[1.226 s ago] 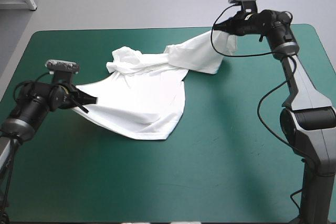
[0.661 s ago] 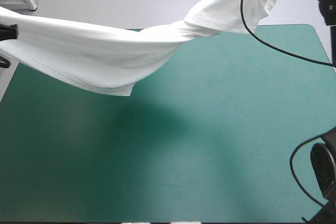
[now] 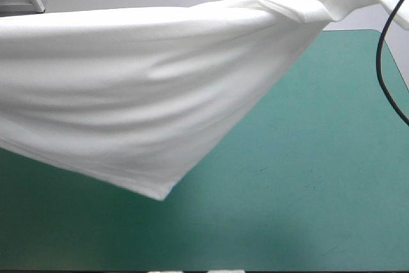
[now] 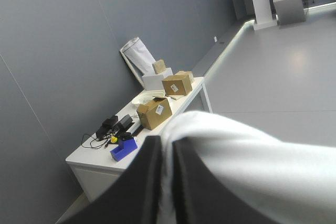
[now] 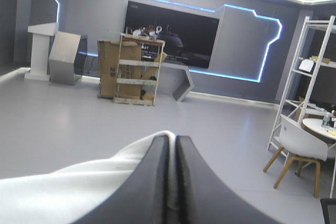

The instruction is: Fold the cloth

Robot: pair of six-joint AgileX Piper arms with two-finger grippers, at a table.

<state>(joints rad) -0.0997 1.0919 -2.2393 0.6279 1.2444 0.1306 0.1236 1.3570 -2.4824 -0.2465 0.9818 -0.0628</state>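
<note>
Fabric is filling much of the high view: the T-shirt [image 3: 160, 94] is hanging stretched in the air from 9 o'clock to 1 o'clock, hiding both arms and much of the desk [image 3: 307, 190], with its lowest corner drooping toward 7 o'clock. Only the wrist views are showing the grips: the left pincer [image 4: 167, 142] is clenching the white T-shirt, and the right pincer [image 5: 172, 139] is doing likewise.

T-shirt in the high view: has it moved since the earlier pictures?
Yes. The T-shirt has gone up off the table, where it lay earlier, and now hangs spread over its left side.
</note>
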